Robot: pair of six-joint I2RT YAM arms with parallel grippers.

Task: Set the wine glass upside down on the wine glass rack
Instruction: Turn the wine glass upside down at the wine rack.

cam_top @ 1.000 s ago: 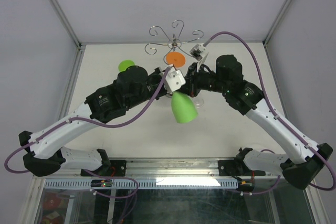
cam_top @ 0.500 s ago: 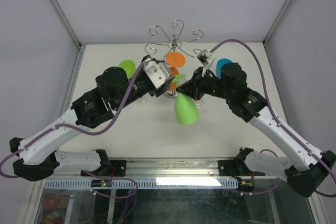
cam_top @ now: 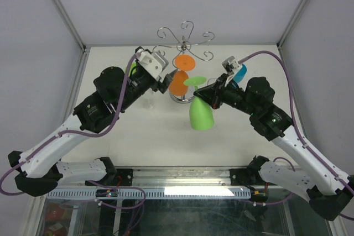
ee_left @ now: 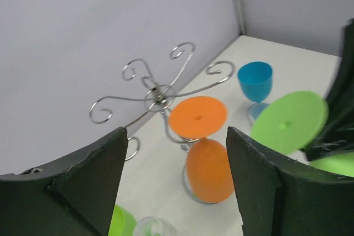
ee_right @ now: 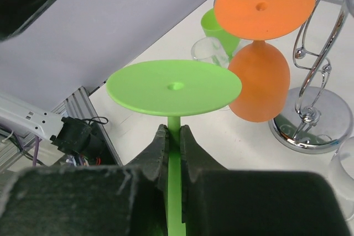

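The chrome wine glass rack stands at the back centre, and its scroll arms also show in the left wrist view. An orange wine glass hangs upside down from it, foot above bowl. My left gripper is open just left of that glass, holding nothing. My right gripper is shut on the stem of a green wine glass, held upside down in front of the rack, its foot uppermost.
A blue glass stands right of the rack. An upright green glass and a clear glass stand left of it, behind my left arm. The rack's round base sits on the white table. Frame posts rise at the back corners.
My left gripper has opened, let go of the green glass and drawn back to the left, leaving it in my right gripper. The right arm has shifted right with the green glass.
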